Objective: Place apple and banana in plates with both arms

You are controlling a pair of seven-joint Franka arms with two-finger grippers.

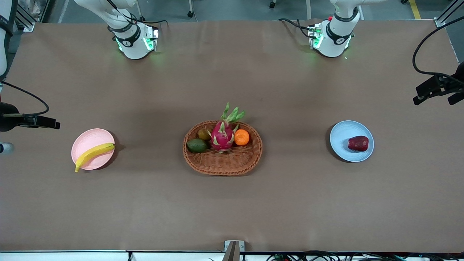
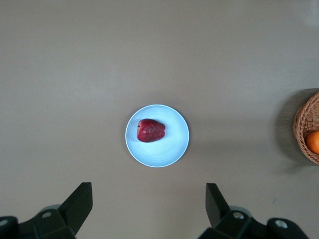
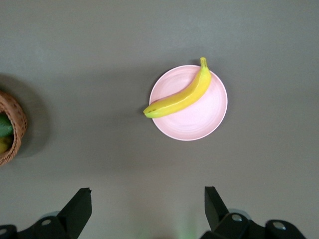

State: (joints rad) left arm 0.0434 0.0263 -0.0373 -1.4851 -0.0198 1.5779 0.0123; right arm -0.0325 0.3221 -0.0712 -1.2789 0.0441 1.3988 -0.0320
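The dark red apple [image 1: 358, 143] lies on the light blue plate [image 1: 342, 130] toward the left arm's end of the table. The yellow banana [image 1: 93, 154] lies across the pale pink plate [image 1: 90, 137] toward the right arm's end, one tip hanging over the rim. My left gripper [image 2: 148, 191] is open and empty, high over the table, looking down on the apple [image 2: 150, 130] and blue plate [image 2: 172, 149]. My right gripper [image 3: 147, 194] is open and empty, high over the table, looking down on the banana [image 3: 179, 98] and pink plate [image 3: 199, 122]. Both grippers show in the front view.
An oval wicker basket [image 1: 224, 163] stands mid-table between the plates, holding a pink dragon fruit [image 1: 222, 136], an orange [image 1: 241, 137] and a green avocado [image 1: 196, 145]. Black grippers reach in at both table ends. The arm bases [image 1: 134, 40] stand farthest from the front camera.
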